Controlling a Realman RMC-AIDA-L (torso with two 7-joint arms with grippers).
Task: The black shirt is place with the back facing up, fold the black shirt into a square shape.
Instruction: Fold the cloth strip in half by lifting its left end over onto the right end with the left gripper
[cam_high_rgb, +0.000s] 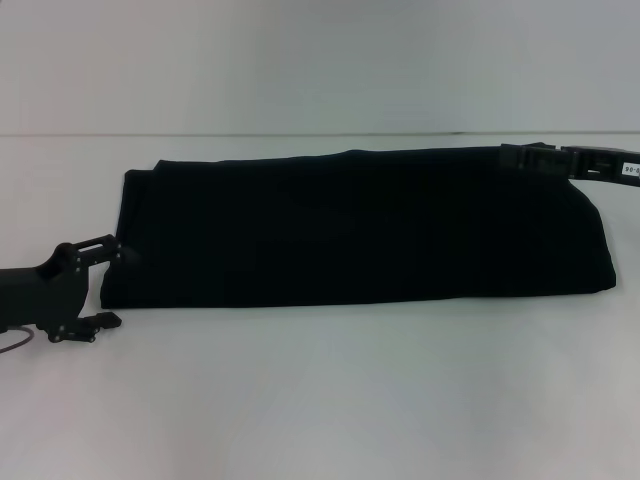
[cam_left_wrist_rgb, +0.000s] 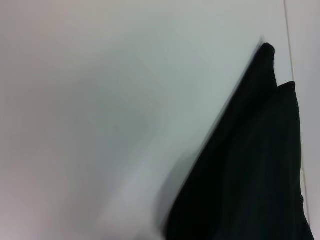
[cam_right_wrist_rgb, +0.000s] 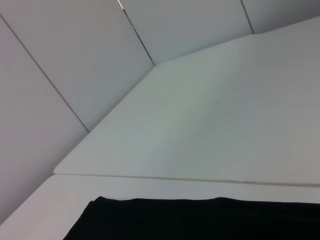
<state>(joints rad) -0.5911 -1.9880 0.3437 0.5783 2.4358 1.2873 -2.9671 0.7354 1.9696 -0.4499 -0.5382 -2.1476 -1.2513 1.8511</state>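
A white table (cam_high_rgb: 320, 390) fills the scene, with a pale wall behind it. The left gripper (cam_high_rgb: 108, 284) sits low at the table's left edge, its two fingers spread wide, the upper one touching the shirt's (cam_high_rgb: 360, 230) near-left end. The right gripper (cam_high_rgb: 520, 157) rests at the shirt's far-right corner; whether it is pinching the cloth cannot be told. Between the two grippers the shirt lies folded into a long, flat band across the table.
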